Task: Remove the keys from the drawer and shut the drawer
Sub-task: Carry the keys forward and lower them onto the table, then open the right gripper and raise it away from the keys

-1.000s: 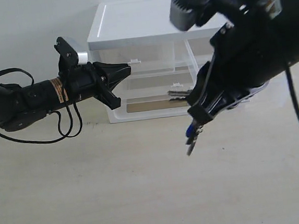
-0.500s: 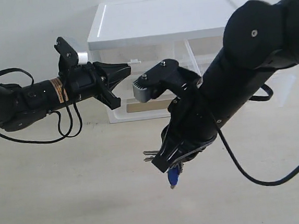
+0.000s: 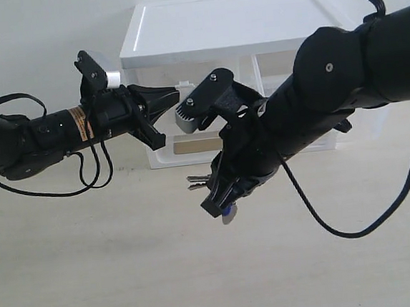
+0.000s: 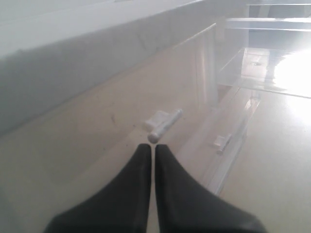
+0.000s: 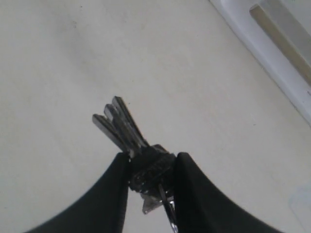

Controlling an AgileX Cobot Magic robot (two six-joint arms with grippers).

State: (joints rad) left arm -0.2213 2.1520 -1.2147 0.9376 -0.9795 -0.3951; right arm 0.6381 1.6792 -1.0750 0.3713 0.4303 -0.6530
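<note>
Tabletop [image 3: 94, 278] under right hand [image 5: 151, 162] with keys [image 5: 121, 128]

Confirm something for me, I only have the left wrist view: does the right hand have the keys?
Observer: Yes. The right wrist view shows the right hand shut on the keys.
Operator: Where are they?
Observer: In the exterior view they hang over the table, in front of the white cabinet.
Operator: Which handle is my left hand at?
Observer: The exterior view puts the left hand, shut, at the tab of the left-hand small drawer.
</note>
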